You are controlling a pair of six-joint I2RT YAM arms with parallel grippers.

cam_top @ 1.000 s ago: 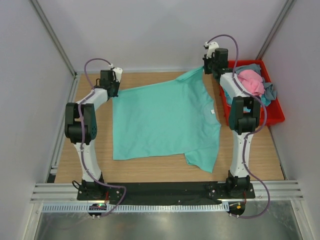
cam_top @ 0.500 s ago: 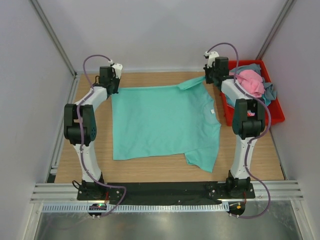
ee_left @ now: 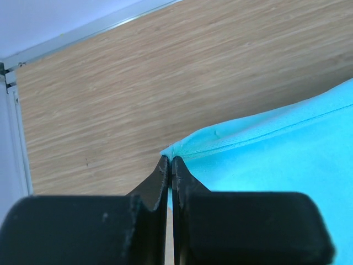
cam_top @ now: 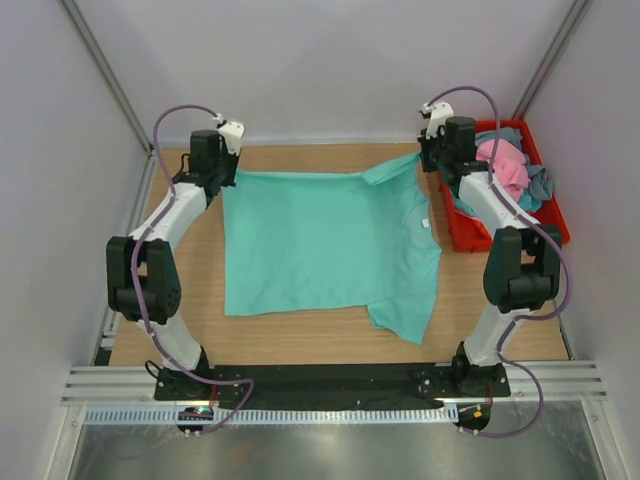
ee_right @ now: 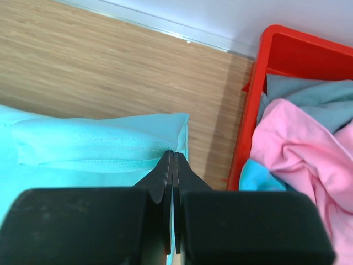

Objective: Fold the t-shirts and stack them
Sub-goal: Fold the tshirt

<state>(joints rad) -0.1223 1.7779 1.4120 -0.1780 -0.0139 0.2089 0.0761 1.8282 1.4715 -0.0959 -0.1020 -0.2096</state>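
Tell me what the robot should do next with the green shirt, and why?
Probably carry the far edge toward the near one, folding the shirt in half. The left gripper is shut on the far hem corner and the right gripper on the far sleeve. The shirt lies spread on the table, with its far edge held up off it.

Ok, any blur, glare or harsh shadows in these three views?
Top external: even soft light, sharp, only faint shadow under the teal-green t-shirt. Left wrist: the left gripper looms dark and soft-edged up close, the table crisp behind it. Right wrist: same for the right gripper; the red bin is in focus, no glare.
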